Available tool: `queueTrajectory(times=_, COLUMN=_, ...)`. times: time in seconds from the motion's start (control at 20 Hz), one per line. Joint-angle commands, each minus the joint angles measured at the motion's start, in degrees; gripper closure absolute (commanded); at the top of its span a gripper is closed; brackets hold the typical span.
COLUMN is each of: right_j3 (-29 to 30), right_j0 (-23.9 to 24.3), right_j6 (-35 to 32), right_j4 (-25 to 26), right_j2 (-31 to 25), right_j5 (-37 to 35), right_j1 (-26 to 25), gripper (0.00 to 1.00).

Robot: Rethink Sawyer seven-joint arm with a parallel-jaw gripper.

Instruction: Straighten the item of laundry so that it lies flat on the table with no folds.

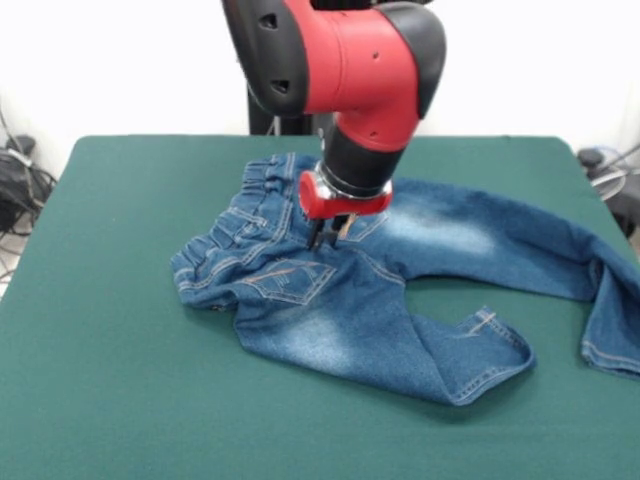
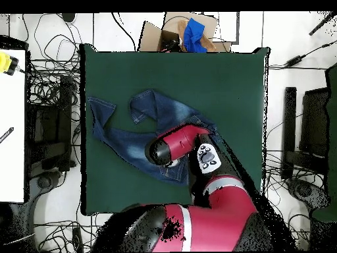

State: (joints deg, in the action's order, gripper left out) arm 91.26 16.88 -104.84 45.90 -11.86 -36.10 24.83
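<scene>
The small blue jeans (image 1: 400,290) lie rumpled across the middle of the green table (image 1: 100,400), waistband bunched up and one leg folded back at the cuff. The red arm's gripper (image 1: 328,234) presses down onto the seat by a back pocket; whether its fingers are pinching denim, I can't tell
</scene>
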Motion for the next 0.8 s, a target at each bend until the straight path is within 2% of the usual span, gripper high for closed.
queueTrajectory(times=0.05, right_j3=9.95, right_j0=19.45, right_j6=20.16, right_j4=-4.54, right_j2=-18.96, right_j5=5.59, right_j1=-2.37, gripper=1.00)
queueTrajectory(times=0.2, right_j3=9.60, right_j0=18.81, right_j6=17.41, right_j4=-3.01, right_j2=-19.85, right_j5=6.16, right_j1=-3.36, gripper=1.00)
queueTrajectory(times=0.45, right_j3=10.47, right_j0=20.87, right_j6=16.12, right_j4=-1.92, right_j2=-21.30, right_j5=5.66, right_j1=-4.94, gripper=1.00)
queueTrajectory(times=0.55, right_j3=11.74, right_j0=22.79, right_j6=17.39, right_j4=-1.76, right_j2=-21.97, right_j5=4.78, right_j1=-3.49, gripper=1.00)
queueTrajectory(times=0.7, right_j3=12.52, right_j0=27.31, right_j6=23.19, right_j4=-3.09, right_j2=-24.30, right_j5=-0.11, right_j1=-0.91, gripper=1.00)
queueTrajectory(times=0.8, right_j3=12.20, right_j0=29.23, right_j6=25.30, right_j4=-3.22, right_j2=-25.09, right_j5=-1.68, right_j1=-0.79, gripper=1.00)
